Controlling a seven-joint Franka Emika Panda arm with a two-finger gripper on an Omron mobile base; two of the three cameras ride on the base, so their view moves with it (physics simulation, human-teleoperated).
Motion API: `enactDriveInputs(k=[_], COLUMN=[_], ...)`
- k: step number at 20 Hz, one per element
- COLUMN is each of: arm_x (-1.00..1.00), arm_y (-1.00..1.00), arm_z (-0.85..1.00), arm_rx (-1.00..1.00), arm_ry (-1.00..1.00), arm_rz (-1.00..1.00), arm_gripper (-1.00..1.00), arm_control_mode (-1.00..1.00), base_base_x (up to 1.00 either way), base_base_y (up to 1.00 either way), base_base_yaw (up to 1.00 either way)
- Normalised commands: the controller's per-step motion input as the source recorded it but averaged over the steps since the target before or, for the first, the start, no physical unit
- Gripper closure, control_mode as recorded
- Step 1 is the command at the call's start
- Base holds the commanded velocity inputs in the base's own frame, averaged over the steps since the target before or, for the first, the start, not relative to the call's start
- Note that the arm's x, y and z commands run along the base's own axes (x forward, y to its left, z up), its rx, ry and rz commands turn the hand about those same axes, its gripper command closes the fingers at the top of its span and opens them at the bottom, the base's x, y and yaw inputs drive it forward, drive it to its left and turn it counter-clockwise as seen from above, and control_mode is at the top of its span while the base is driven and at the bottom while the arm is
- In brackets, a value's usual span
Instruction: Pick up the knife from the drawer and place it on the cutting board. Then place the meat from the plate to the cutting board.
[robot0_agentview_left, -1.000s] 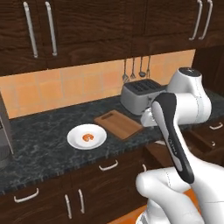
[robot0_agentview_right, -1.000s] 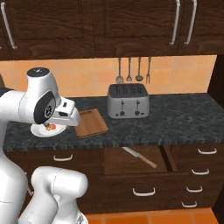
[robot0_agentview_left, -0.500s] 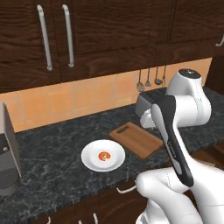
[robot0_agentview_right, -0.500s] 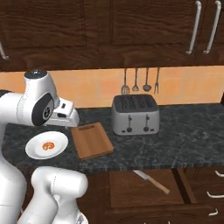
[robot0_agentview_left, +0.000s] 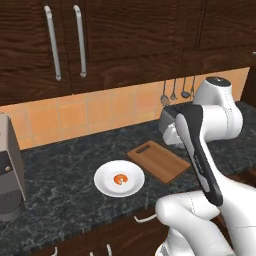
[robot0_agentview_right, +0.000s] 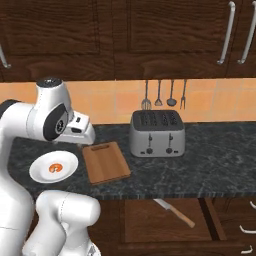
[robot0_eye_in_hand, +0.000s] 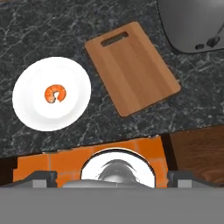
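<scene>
Down at the bottom of the right base view the drawer (robot0_agentview_right: 165, 220) sits pulled open under the counter, and the knife (robot0_agentview_right: 174, 212) lies inside it at a slant, blade toward the upper left and tan handle toward the lower right — the drawer's front part is cut off by the bottom edge of the picture, so I can't see how far it goes. Up on the dark speckled counter (robot0_agentview_right: 215, 155), the cutting board (robot0_agentview_right: 105, 162) lies flat just right of the plate (robot0_agentview_right: 42, 172), close but not touching, with its slot end pointing toward the wall. The meat (robot0_eye_in_hand: 55, 93) is a little orange curl sitting near the middle of the plate in the hand view. A silver toaster (robot0_agentview_right: 156, 133) stands right of the board, and the hand view crops it to a grey corner at the upper right. Hanging utensils (robot0_agentview_right: 159, 95) show on the tiled wall behind it, too thin to tell apart properly. The gripper's fingers are spread wide with nothing between them; in the base views the arm's own body blocks them.
</scene>
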Motion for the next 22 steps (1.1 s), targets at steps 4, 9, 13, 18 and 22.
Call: enactDriveInputs(k=[4,9,13,18,22], arm_x=[-0.01,-0.11,-0.16,-0.22,-0.15], arm_y=[-0.90,-0.89,-0.61,-0.42,-0.15], arm_z=[-0.33,-0.41,-0.34,-0.18,0.00], arm_rx=[0.03,0.01,0.00,0.01,0.03], arm_ry=[0.09,0.11,0.03,0.00,0.00], arm_rz=[-0.08,-0.23,-0.24,-0.17,-0.04], arm_gripper=[-1.00,-1.00,-1.00,-1.00,-1.00], arm_control_mode=[-1.00,-1.00,-1.00,-1.00,-1.00], base_base_x=[0.00,0.00,0.00,0.00,0.00], base_base_y=[0.00,0.00,0.00,0.00,0.00], base_base_yaw=[0.00,0.00,0.00,0.00,0.00])
